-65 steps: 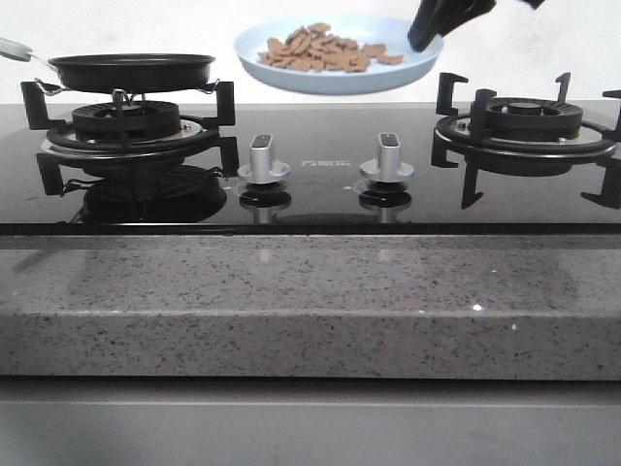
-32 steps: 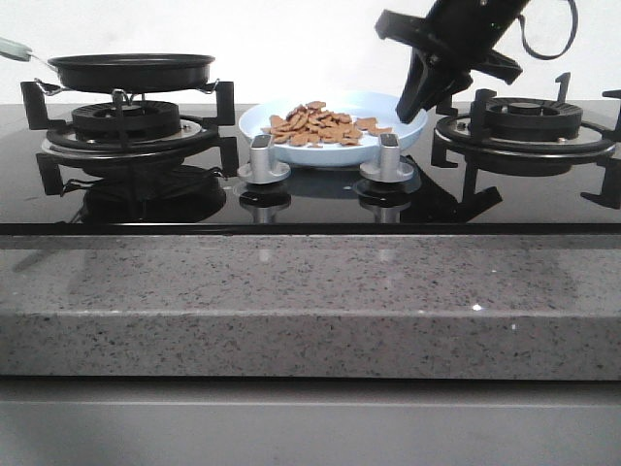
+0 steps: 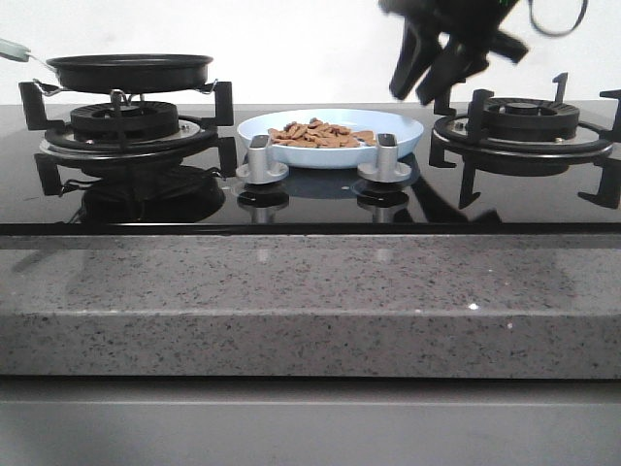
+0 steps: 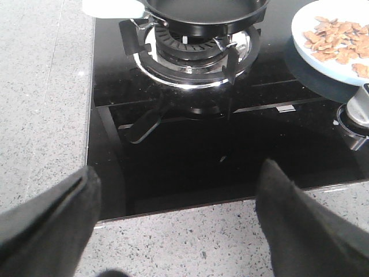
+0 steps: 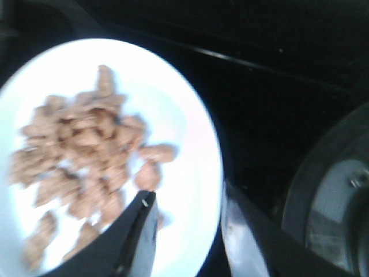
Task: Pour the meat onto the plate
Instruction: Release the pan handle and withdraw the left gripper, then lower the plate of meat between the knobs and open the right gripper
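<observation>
The pale blue plate (image 3: pixel 408 131) rests on the black glass hob between the two burners, behind the knobs. The meat (image 3: pixel 320 134), a heap of small brown chunks, lies on the plate. My right gripper (image 3: pixel 412 94) hangs open above the plate's right rim, apart from it. In the right wrist view one of its fingers is over the plate (image 5: pixel 190 144) near the meat (image 5: pixel 86 150), the other outside the rim; nothing is held by the right gripper (image 5: pixel 187 193). My left gripper (image 4: pixel 180 168) is open and empty over the speckled counter's front edge, with the plate (image 4: pixel 302 23) far off to its side.
A black frying pan (image 3: pixel 131 70) with a pale handle sits on the left burner (image 3: pixel 126 121). The right burner (image 3: pixel 524 121) stands bare with raised black grate prongs, close to the right gripper. Two silver knobs (image 3: pixel 262 160) (image 3: pixel 386 158) stand in front of the plate. The speckled counter (image 3: pixel 310 301) runs along the front.
The plate with the meat came down from the air onto the hob. The right gripper let go of its rim, opened and rose a little.
</observation>
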Controlling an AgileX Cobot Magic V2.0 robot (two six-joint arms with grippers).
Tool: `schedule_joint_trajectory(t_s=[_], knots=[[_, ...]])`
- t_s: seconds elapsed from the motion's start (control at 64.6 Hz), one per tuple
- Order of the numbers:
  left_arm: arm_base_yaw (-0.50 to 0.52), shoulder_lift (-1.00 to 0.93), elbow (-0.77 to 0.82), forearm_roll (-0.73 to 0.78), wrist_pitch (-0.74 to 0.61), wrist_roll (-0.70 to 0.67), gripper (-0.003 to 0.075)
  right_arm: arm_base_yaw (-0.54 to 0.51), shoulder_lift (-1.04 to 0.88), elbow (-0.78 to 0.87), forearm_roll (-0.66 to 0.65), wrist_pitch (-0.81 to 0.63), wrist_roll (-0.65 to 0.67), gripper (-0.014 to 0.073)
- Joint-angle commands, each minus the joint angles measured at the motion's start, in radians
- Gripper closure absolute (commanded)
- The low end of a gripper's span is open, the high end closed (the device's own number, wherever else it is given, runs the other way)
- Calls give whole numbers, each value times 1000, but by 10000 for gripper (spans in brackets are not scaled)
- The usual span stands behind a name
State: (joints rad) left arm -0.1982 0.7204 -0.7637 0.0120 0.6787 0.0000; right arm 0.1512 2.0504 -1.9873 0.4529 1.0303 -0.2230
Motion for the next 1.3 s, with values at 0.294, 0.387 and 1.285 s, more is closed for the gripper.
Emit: schedule_joint_trajectory(t_s=[0.294, 0.387, 1.285], knots=[[-8, -5, -26, 1, -76, -5, 174, 41, -553, 450, -95, -157, -7, 279], [-8, -5, -26, 1, -76, 0, 174, 41, -683, 598, -115, -177, -7, 279], [-8, -5, -26, 1, -76, -5, 317, 41, -1455, 1271, -109, -198, -6, 389]])
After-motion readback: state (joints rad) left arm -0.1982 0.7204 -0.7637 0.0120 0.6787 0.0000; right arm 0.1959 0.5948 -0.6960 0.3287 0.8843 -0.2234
